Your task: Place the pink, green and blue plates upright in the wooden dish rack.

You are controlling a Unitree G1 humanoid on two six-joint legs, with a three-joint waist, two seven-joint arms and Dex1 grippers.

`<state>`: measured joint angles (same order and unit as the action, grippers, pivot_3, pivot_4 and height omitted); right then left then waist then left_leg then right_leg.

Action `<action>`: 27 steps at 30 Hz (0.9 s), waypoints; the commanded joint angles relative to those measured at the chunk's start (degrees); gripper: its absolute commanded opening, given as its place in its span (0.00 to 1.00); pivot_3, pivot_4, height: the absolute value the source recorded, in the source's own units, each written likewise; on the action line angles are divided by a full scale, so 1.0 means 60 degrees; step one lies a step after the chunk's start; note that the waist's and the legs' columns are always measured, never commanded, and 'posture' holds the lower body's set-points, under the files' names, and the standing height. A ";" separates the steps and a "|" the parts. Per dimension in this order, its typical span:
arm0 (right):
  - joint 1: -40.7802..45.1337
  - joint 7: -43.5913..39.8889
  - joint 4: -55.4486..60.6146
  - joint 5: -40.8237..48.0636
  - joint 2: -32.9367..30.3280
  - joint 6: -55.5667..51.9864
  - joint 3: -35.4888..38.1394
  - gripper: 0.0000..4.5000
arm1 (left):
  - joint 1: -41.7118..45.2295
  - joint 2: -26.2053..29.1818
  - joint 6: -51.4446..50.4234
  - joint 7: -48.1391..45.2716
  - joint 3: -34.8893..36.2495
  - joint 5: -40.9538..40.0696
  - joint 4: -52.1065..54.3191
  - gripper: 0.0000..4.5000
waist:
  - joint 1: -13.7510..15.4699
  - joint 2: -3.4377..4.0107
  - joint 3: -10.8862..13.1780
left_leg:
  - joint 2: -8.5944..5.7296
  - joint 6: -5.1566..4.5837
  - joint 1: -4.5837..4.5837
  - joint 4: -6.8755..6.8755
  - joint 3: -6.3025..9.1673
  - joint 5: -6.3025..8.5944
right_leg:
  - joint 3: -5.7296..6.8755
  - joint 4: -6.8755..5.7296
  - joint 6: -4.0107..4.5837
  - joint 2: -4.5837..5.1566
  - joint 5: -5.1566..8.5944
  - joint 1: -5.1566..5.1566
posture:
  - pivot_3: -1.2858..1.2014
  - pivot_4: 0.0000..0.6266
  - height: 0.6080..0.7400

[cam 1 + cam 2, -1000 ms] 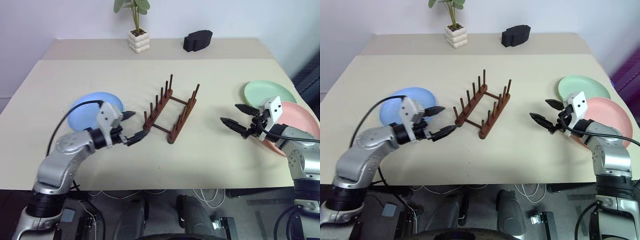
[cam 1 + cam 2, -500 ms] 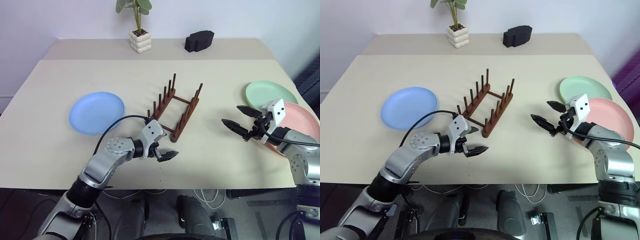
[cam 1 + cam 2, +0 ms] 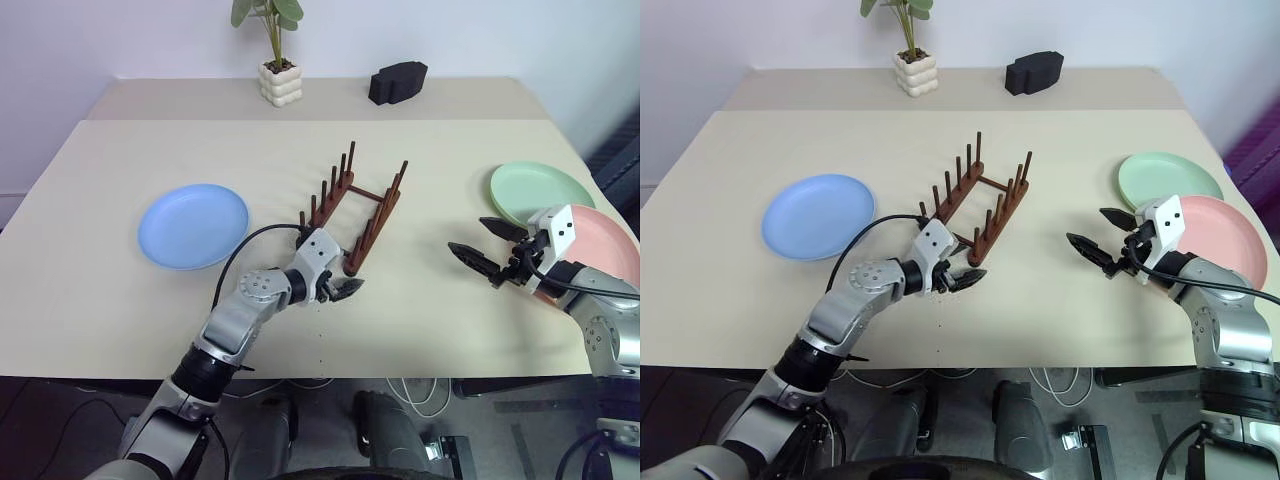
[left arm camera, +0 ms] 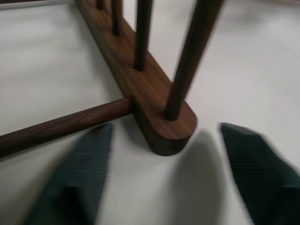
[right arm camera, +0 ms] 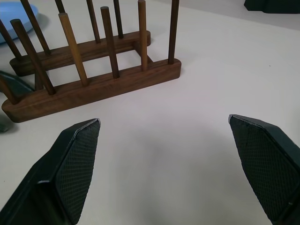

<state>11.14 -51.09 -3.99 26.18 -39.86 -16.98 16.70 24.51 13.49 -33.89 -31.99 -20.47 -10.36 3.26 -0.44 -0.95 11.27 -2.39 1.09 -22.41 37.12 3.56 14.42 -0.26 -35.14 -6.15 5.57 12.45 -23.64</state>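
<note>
Left wrist view, left end effector (image 4: pixel 161 173) parted, empty, straddling wooden dish rack (image 4: pixel 159 117) end, angled down

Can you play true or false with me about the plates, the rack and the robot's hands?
1. The wooden dish rack has no plates in it. True.
2. The blue plate lies flat on the table. True.
3. The pink plate stands upright in the rack. False: it lies flat beside the green plate.
4. The right gripper holds a plate. False: it is open and holds nothing.
5. The left gripper is at the rack's end. True.
</note>
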 commanded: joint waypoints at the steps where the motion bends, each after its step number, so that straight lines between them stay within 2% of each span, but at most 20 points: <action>1: -0.0010 -0.0086 0.0223 0.0219 -0.0022 0.0211 0.0315 1.00 | -0.0070 -0.0069 0.0037 0.0091 0.0150 0.0102 0.0038 0.38 | 0.0000 0.0000 0.0000 | 0.0000 0.0000 0.0000 0.0000 0.0000 0.0000 | 0.0000 0.0000 0.0000 0.0000 0.0000 0.0000 | 0.52 0.24 0.93; 2: -0.0016 -0.0102 0.0206 0.0218 -0.0015 0.0225 0.0310 1.00 | -0.0077 -0.0078 0.0037 0.0113 0.0174 0.0109 0.0041 0.24 | 0.0001 0.0001 -0.0001 | 0.0000 0.0000 0.0000 0.0000 0.0000 0.0000 | 0.0000 0.0000 -0.0001 0.0000 0.0000 0.0000 | 0.52 0.24 0.93; 3: -0.0020 -0.0116 0.0189 0.0215 -0.0010 0.0239 0.0307 1.00 | -0.0085 -0.0086 0.0042 0.0121 0.0188 0.0120 0.0043 0.19 | 0.0001 0.0002 -0.0001 | 0.0000 0.0000 0.0002 0.0000 0.0001 0.0000 | 0.0000 -0.0001 0.0000 0.0000 -0.0001 0.0001 | 0.52 0.24 0.93; 9: -0.0190 -0.0340 0.0060 0.0202 -0.0051 0.0343 0.0299 1.00 | -0.0065 0.0067 0.0285 0.0052 0.0222 0.0337 0.0080 0.18 | 0.0000 0.0001 -0.0001 | -0.0001 0.0000 0.0002 0.0002 0.0001 0.0000 | 0.0000 0.0000 -0.0002 0.0000 -0.0002 0.0003 | 0.52 0.24 0.93; 14: -0.0782 -0.0777 0.0447 0.0272 -0.0397 0.0068 0.0333 1.00 | 0.0118 0.0606 0.1228 -0.0851 0.0348 0.0274 0.0089 0.18 | -0.0006 0.0002 -0.0001 | -0.0001 0.0000 0.0000 0.0000 0.0000 0.0000 | 0.0000 0.0000 -0.0002 0.0000 -0.0002 -0.0001 | 0.52 0.24 0.93; 19: -0.1266 -0.0929 0.0874 0.0464 -0.0662 -0.0214 0.0526 1.00 | 0.0494 0.1436 0.2852 -0.2847 0.0414 -0.0076 -0.0271 0.18 | -0.0005 0.0002 -0.0001 | 0.0001 0.0000 -0.0002 0.0000 -0.0001 0.0000 | 0.0000 0.0000 0.0027 0.0000 0.0014 -0.0004 | 0.52 0.24 0.93; 24: -0.1477 -0.0603 0.1463 0.0589 -0.0666 -0.0526 0.0702 1.00 | 0.0988 0.2062 0.3368 -0.4845 0.0541 -0.0631 -0.1122 0.18 | 0.0001 0.0002 -0.0001 | 0.0001 0.0000 -0.0003 0.0000 -0.0002 0.0000 | 0.0001 0.0003 0.0028 0.0002 0.0015 -0.0002 | 0.52 0.24 0.93; 27: -0.1631 -0.0336 0.1965 0.0698 -0.0636 -0.0828 0.0813 1.00 | 0.1369 0.2181 0.3658 -0.5505 0.0651 -0.0704 -0.1958 0.18 | -0.0002 0.0002 -0.0001 | 0.0001 0.0000 -0.0005 -0.0002 0.0000 0.0000 | 0.0002 0.0003 0.0028 0.0001 0.0015 -0.0005 | 0.52 0.24 0.93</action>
<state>1.53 -53.98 4.43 28.89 -43.02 -21.24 19.25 30.91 26.22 -14.09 -62.73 -18.51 -13.26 -7.44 -0.46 -0.94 11.26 -2.39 1.09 -22.45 37.11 3.56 14.42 -0.25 -35.12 -5.98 5.58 12.54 -23.67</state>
